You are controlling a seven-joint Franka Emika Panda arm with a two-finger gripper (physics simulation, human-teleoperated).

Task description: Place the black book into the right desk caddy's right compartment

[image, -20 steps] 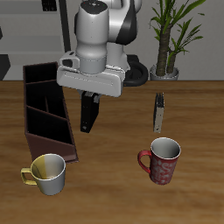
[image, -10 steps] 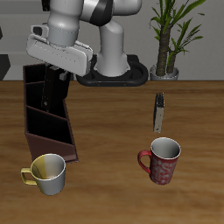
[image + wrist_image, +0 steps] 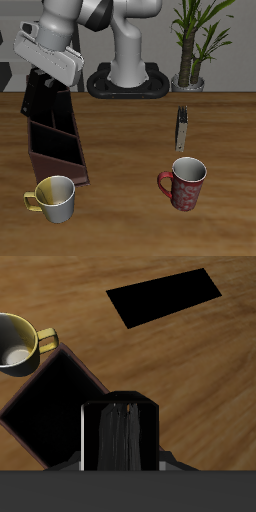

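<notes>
My gripper (image 3: 45, 86) is shut on the black book (image 3: 43, 97) and holds it upright in the air over the far end of the right desk caddy (image 3: 60, 172). That caddy is a long maroon box with black inside walls and four sections. The book's lower end looks level with the caddy's far rim; whether it touches is unclear. In the wrist view the black book (image 3: 120, 436) sits between my gripper's (image 3: 120, 444) jaws, above an open section of the caddy (image 3: 50, 406). My fingertips are hidden by the book.
A yellow-handled white mug (image 3: 56, 198) stands at the caddy's front end and also shows in the wrist view (image 3: 20, 341). A red mug (image 3: 183, 184) stands near the front edge. A thin grey book (image 3: 181, 127) stands mid-table. A potted plant (image 3: 190, 45) is at the back.
The arm has swung from the table's middle across to the caddy, carrying the black book with it. The book now hangs over the caddy's far end.
</notes>
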